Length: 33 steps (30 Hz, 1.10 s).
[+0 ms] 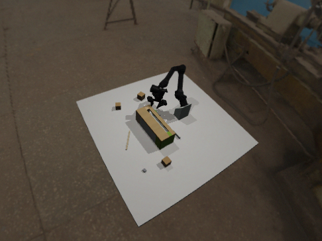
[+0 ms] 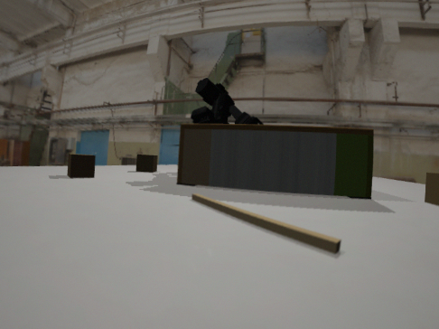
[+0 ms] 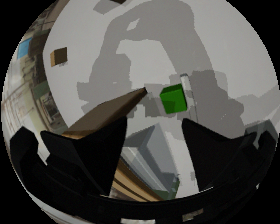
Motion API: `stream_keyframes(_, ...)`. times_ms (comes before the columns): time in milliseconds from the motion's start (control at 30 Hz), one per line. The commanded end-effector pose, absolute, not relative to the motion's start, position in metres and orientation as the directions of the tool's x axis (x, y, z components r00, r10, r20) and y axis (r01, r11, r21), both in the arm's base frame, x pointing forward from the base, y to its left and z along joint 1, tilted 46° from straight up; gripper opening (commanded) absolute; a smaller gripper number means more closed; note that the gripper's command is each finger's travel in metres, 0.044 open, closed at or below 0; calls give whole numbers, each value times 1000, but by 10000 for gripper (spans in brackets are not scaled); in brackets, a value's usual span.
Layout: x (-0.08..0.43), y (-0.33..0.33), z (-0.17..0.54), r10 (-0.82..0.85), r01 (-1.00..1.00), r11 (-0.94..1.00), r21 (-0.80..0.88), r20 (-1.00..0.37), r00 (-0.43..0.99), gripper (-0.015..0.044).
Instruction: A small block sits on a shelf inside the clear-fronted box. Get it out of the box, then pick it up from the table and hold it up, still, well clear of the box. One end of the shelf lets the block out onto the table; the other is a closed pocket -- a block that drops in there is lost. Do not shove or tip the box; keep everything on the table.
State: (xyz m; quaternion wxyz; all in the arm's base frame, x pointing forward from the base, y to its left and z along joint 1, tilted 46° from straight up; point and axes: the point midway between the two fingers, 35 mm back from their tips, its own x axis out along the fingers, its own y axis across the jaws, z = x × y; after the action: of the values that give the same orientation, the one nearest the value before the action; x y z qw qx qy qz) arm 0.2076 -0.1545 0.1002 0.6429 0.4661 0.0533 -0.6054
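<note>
The small green block [image 3: 173, 99] lies on the table outside the box, in the wrist view close by a thin grey bar. The box [image 1: 149, 121] [image 2: 273, 162] [image 3: 107, 115] has a wooden top with a long slot and a green part at one end. Its clear front shows grey parts inside in the wrist view. My gripper [image 1: 156, 104] [image 3: 155, 121] is open and empty, low beside the box's far end in the top view. The block shows just beyond the fingertips, towards the right one, not between them. The box hides the fingertips in the exterior view.
Wooden cubes [image 1: 141, 96] [image 1: 118, 106] [image 1: 166, 161] [image 2: 81, 165] [image 3: 59, 56] stand around the box. A light stick [image 1: 128, 140] [image 2: 271, 225] lies on one side. A tiny grey cube [image 1: 144, 170] lies near the front. A dark rod [image 1: 177, 136] sticks out beside the box's green end.
</note>
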Motion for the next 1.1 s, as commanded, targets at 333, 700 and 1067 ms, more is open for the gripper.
stream_keyframes(333,204,-161,90,-714,-100,-684,722,-636,293,285)
stream_keyframes(700,204,-161,90,-714,-100,-684,722,-636,293,285)
stream_keyframes(1067,205,-165,86,-713,-100,-685,721,-637,292,285)
